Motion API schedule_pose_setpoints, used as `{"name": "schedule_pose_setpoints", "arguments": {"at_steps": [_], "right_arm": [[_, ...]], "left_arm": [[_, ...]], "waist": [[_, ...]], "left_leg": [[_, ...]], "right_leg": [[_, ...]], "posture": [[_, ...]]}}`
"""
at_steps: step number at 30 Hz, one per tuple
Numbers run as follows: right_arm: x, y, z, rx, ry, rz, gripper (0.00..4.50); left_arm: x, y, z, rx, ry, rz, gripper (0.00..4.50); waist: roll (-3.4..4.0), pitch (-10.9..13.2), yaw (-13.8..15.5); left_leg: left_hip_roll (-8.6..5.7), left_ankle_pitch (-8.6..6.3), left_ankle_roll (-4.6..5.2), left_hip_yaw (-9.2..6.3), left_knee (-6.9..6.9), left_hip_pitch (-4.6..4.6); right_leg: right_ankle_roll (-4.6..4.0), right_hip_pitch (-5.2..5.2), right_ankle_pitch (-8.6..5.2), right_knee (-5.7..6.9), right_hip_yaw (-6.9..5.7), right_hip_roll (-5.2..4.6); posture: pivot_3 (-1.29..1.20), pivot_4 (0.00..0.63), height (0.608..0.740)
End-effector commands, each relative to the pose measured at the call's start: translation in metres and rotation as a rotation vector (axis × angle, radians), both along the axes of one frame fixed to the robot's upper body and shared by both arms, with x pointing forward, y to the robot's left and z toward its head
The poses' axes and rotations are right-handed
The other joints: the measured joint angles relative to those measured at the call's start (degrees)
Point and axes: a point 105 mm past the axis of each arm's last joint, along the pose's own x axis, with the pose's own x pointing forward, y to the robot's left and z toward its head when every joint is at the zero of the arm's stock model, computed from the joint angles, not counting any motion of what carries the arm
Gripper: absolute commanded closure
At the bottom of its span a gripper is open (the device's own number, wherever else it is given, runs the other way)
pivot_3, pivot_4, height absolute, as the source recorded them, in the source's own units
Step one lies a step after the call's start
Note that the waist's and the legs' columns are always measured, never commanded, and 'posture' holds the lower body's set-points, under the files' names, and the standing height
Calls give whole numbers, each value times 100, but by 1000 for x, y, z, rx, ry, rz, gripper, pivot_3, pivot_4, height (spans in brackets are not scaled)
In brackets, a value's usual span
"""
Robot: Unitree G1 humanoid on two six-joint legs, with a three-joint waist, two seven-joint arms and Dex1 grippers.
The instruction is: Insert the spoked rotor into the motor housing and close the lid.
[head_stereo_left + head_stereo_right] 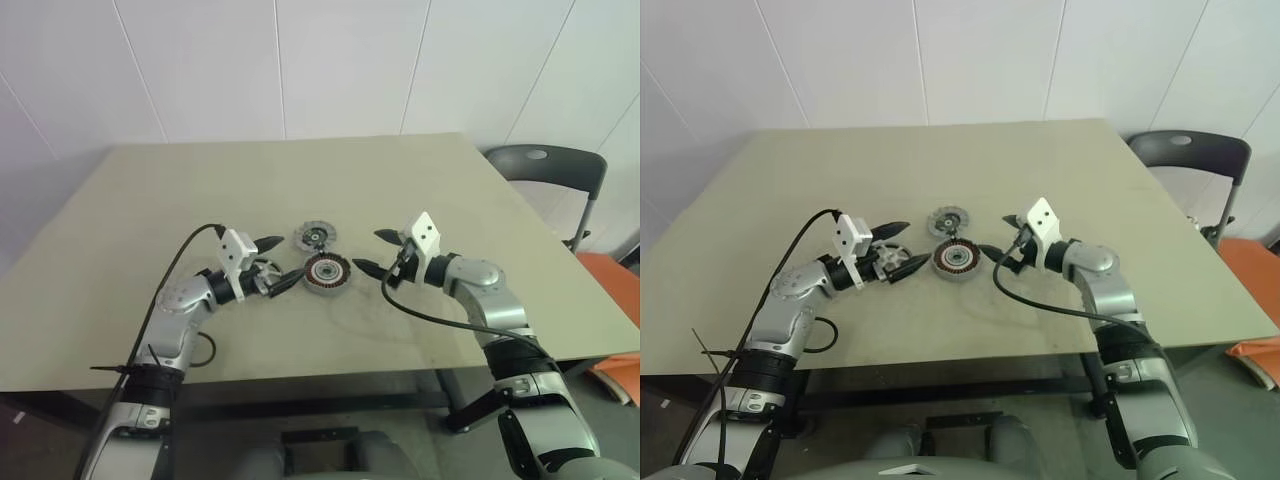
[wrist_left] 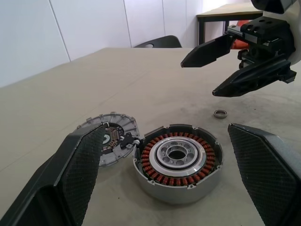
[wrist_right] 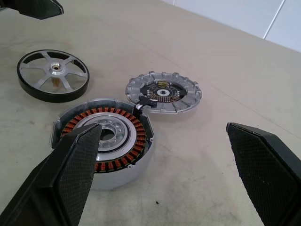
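Note:
The motor housing (image 1: 327, 272) stands on the table between my two grippers, its copper windings facing up around a pale centre (image 2: 176, 160). Just behind it, touching its rim, the lid (image 1: 316, 237) lies with its dark centre up (image 3: 163, 92). The spoked rotor (image 3: 53, 75) lies flat to the housing's left, partly hidden behind my left gripper (image 1: 275, 262). That gripper hovers open and empty left of the housing. My right gripper (image 1: 370, 251) hovers open and empty to the housing's right, pointing at it.
A small metal ring (image 2: 219, 113) lies on the table (image 1: 180, 200) beyond the housing, under the right gripper. A dark chair (image 1: 545, 165) and an orange object (image 1: 610, 280) stand past the table's right edge. Cables loop from both wrists.

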Motion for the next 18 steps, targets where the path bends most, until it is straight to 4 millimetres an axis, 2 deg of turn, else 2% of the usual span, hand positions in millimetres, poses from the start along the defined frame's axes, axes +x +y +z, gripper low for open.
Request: {"name": "schedule_pose_setpoints", "arguments": {"at_steps": [1,9,14,18], "right_arm": [[3,4,16,9,-56,17,21],[4,7,10,-5,-41,15,21],[16,-22,-17,-75,43,-133,21],[14,-36,-29,-88,81,-173,21]], "left_arm": [[2,-5,15,-5,-63,-13,39],[3,-5,15,-7,-60,-9,39],[4,-7,16,-10,-62,-13,39],[3,-9,16,-13,-62,-21,39]], "waist": [[0,0,0],[0,0,-3],[0,0,12],[0,0,9]], "left_leg": [[0,0,1,0,0,-1],[0,5,8,0,0,-12],[-1,5,9,0,3,-15],[-2,6,11,1,4,-26]], "right_leg": [[0,-1,0,0,0,0],[0,-10,0,0,0,0],[-2,-12,1,0,-1,0],[-3,-21,2,0,-3,1]], "posture": [[0,0,740],[0,0,740],[0,0,740],[0,0,740]]}}
